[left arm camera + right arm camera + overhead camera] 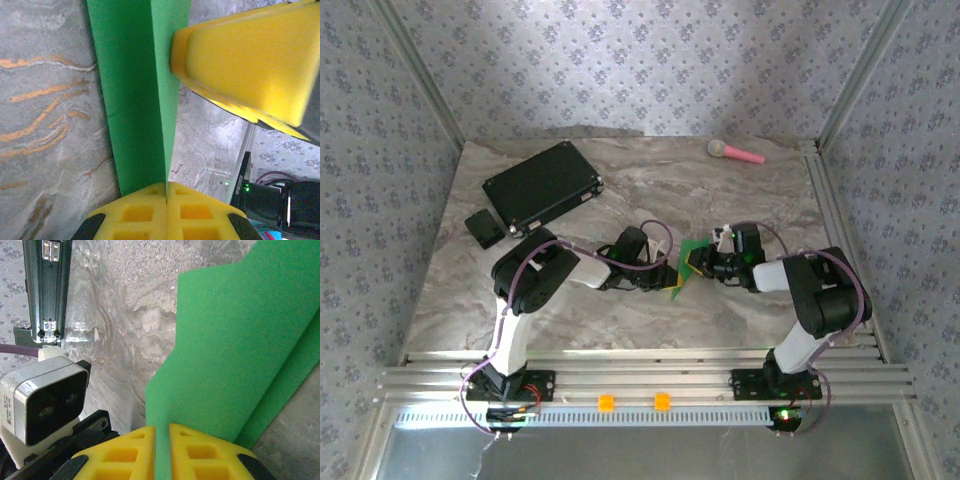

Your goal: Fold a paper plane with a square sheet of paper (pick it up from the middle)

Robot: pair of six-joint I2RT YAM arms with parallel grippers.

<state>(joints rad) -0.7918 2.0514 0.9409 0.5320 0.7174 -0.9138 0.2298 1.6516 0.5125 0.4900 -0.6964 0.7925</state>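
The square sheet of paper (678,272) is bright green and partly folded, and it lies between the two grippers at mid-table. My left gripper (166,194) is shut on the paper (135,100), with the folded edge running straight into its closed yellow pads. My right gripper (162,432) hovers over the flat green face of the paper (235,355). Its jaws stand a narrow gap apart, green shows through the gap, and nothing is pinched edge-on. The right gripper's yellow fingers (250,60) touch the paper's raised fold from the right. In the top view, my left gripper (658,266) and right gripper (696,262) meet at the sheet.
A black rectangular case (542,184) and a small black box (484,228) lie at the back left. A pink-handled microphone-like toy (734,152) rests at the back right. An aluminium rail (640,378) runs along the near edge, and another rail (47,285) is beside the right gripper.
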